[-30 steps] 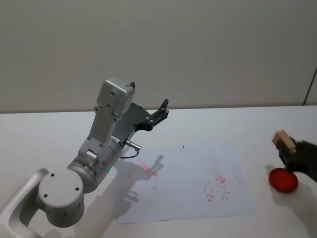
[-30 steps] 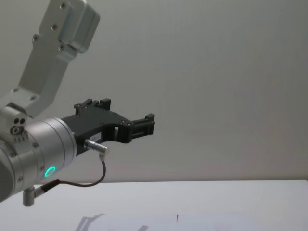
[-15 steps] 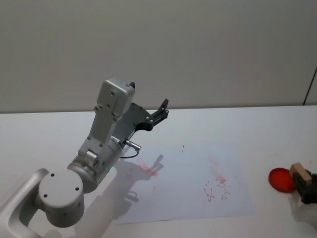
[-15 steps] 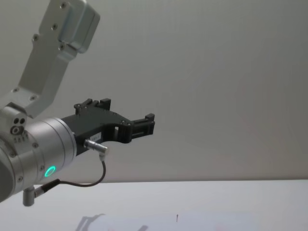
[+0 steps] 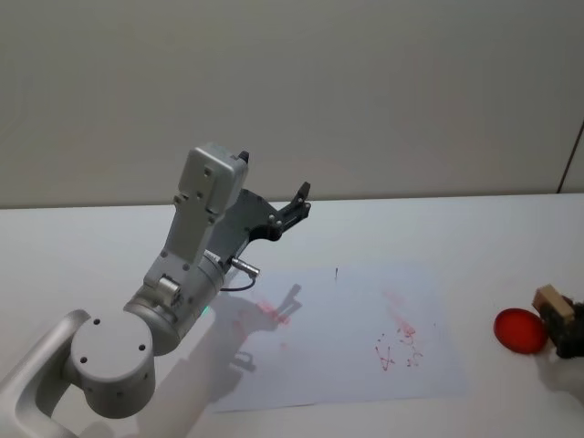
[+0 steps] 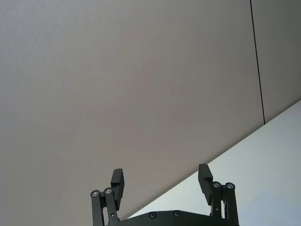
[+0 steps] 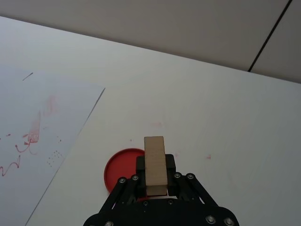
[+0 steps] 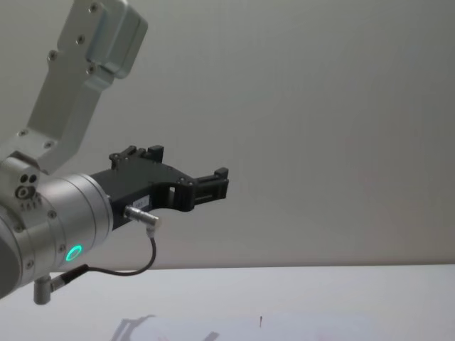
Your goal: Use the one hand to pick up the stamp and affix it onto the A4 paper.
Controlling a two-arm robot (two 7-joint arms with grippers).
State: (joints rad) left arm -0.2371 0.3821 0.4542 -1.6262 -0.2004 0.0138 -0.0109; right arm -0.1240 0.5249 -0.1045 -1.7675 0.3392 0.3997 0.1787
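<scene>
right claw (image 7: 155,181) clamped on stamp (image 7: 154,165), at 3 o'clock of paper (image 5: 347,333), just right of red pad (image 5: 520,329); left claw (image 6: 161,181) raised, fingers apart.

White table (image 5: 474,228) runs across the lower half of the head view. A sheet of paper (image 5: 347,356) with red smudges lies flat in the lower middle, and a round red ink pad (image 5: 520,330) sits just off its right edge, near the frame's right side.
</scene>
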